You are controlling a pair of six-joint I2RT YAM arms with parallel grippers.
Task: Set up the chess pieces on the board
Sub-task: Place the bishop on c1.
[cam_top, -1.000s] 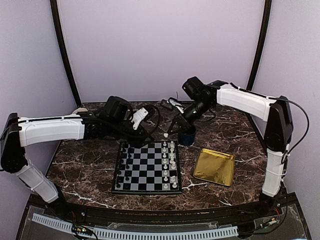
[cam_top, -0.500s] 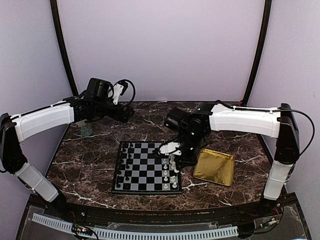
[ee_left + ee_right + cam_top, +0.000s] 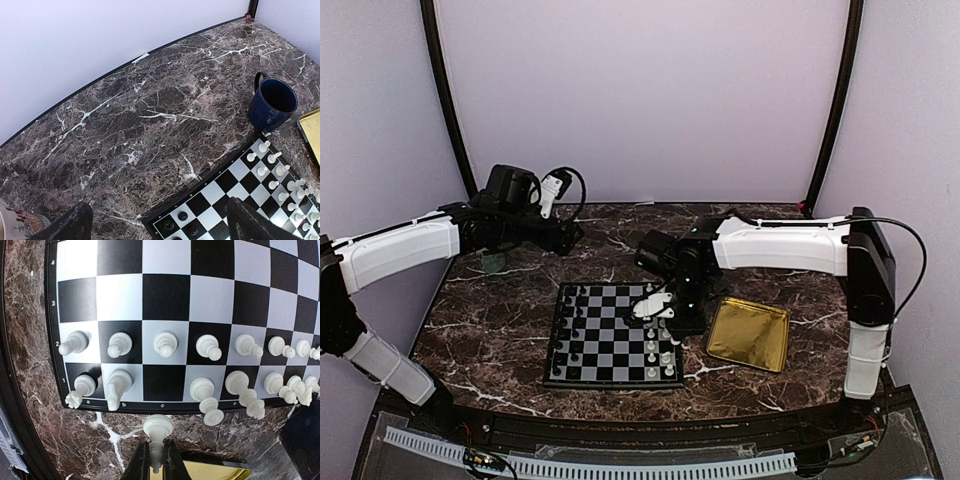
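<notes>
The left arm (image 3: 410, 245) stretches over the back left of the tabletop (image 3: 510, 330), and its left fingers (image 3: 247, 222) are spread wide with nothing between them. A small pale object (image 3: 495, 262) sits on the marble below that arm, too small to identify.

The board (image 3: 610, 340) lies flat at the middle of the tabletop. Tiny black pieces (image 3: 570, 330) fill its left side. The cream-white chess pieces (image 3: 658, 330) stand in two lines along its right side.

In the right wrist view, pawns occupy every visible square of the rank marked 2. The rank marked 1 is filled except for the black square above the letter c (image 3: 162, 375), which is bare.

The right fingers (image 3: 142, 462) are pinched on the slim end of one cream-white piece (image 3: 158, 429). Its rounded end points toward the board. It is held just outside the board's border, in line with that bare square. It is held clear of the marble.

A dark blue mug (image 3: 274, 102) stands upright just beyond the board's corner nearest the white pieces. A shiny gold tray (image 3: 748, 333) lies near the board's right edge.
</notes>
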